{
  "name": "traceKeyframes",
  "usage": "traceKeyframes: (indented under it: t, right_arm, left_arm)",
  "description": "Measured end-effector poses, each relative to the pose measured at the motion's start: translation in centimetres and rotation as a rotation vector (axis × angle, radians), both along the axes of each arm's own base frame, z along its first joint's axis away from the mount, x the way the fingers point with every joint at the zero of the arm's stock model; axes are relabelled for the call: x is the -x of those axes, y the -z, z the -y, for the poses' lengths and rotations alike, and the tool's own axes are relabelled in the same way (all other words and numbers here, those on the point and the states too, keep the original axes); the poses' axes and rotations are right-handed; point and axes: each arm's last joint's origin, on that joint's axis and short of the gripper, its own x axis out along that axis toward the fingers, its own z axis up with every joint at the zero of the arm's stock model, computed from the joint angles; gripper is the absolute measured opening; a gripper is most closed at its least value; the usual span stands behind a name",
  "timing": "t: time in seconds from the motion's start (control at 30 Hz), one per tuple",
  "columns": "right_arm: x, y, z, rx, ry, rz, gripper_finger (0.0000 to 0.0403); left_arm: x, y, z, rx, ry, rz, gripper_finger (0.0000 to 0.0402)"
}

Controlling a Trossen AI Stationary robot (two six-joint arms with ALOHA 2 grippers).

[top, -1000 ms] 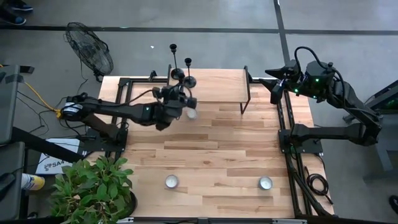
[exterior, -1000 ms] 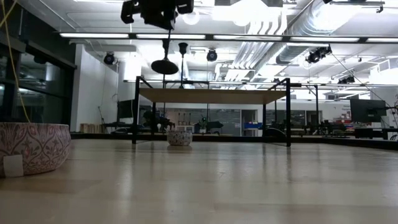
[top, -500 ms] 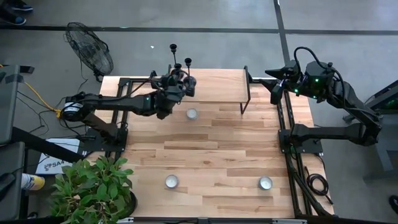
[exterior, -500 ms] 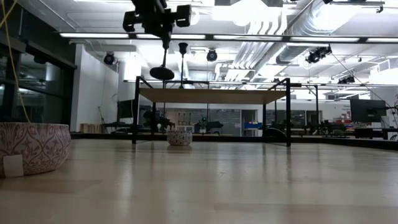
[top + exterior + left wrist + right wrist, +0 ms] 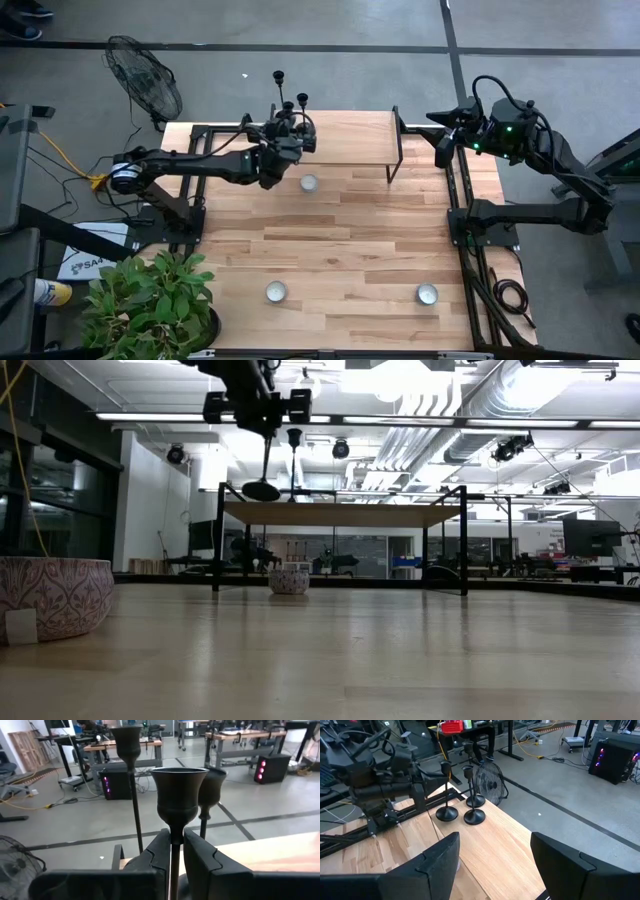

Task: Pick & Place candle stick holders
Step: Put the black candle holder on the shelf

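Your left end effector (image 5: 171, 851) grips the candlestick (image 5: 178, 800) stem; lower it upright onto the shelf (image 5: 350, 140) beside the others.

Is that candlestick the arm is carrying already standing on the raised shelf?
No, the held candlestick hangs from the left end effector, its base above the shelf.

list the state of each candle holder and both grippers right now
left gripper: shut on the stem of the held candlestick, above the raised shelf
held candlestick: upright, base lifted clear of the shelf
two other candlesticks: standing upright on the shelf, side by side
right gripper: open, empty, waiting at the table's far right corner
three small tealight cups: resting on the table, untouched
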Motion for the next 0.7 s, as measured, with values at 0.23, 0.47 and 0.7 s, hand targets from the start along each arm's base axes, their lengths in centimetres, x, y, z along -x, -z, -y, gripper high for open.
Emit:
traceKeyframes:
  t: [0.23, 0.47, 0.7]
  right_arm:
    - [0.0, 0.1, 0.0, -0.003, 0.0, -0.007, 0.024]
    - [0.0, 0.2, 0.0, -0.009, 0.0, -0.02, 0.024]
    - [0.0, 0.2, 0.0, -0.01, 0.0, -0.021, 0.024]
  left_arm:
    - [0.1, 1.3, 0.0, -0.006, -0.032, 0.026, 0.0032]
    - [0.3, 2.6, 0.0, -0.019, -0.059, 0.065, 0.0032]
    - [0.4, 2.6, -0.2, -0.028, -0.052, -0.009, 0.0033]
